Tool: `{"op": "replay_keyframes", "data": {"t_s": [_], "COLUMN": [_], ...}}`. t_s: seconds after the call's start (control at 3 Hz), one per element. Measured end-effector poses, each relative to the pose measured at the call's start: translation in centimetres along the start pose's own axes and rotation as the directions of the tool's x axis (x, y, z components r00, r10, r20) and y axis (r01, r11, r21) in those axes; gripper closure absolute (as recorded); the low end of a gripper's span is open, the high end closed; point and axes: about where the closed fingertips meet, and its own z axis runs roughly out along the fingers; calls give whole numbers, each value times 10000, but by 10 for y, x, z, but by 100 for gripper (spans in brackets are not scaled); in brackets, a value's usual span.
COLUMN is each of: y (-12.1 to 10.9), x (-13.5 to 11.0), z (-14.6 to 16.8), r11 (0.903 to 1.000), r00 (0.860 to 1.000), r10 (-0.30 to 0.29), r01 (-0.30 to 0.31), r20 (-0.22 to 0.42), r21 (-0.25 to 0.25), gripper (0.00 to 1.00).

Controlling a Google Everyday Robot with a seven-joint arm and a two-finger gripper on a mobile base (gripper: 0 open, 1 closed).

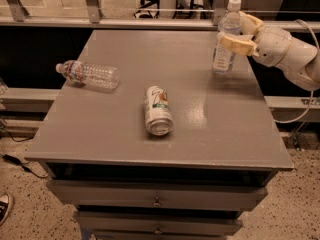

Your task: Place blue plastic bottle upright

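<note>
- Desk [115, 129] — a grey flat-topped unit with drawers [150, 196] beneath its front edge; it carries two containers.
- Robot arm [292, 56] — a white, segmented limb that enters from the right edge and reaches over the desk's far right corner.
- Clear ribbed bottle [90, 74] — lies on its side near the left edge, with its cap pointing left and a reddish-blue label by the neck. It is well apart from the other items.
- Blue plastic bottle [223, 59] — is held upright over the far right of the desk, with its white cap [233, 4] on top and its white label facing the camera. Its base is a little above the desk surface, and a faint reflection shows below it.
- White-green drink can [158, 110] — lies on its side near the middle of the desk, with one end towards the camera. It touches neither bottle.
- End effector [232, 30] — cream-coloured fingers [237, 44] clasp the blue plastic bottle around its upper body, one in front and one behind — a firm side grasp just above the label.
</note>
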Motion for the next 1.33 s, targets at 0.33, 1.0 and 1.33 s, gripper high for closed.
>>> {"op": "replay_keyframes", "data": {"t_s": [0.33,1.0,1.33], "y": [1,3,3], "x": [5,15,19], "z": [-2,-8,-13], "r11": [9998,9994,9994], "r00": [9998,9998,9997], "r10": [144,201,206], "r01": [-142,-201,-208], "r20": [119,-3,-109], "r21": [-130,-278,-271], "gripper": [100,68,36]}}
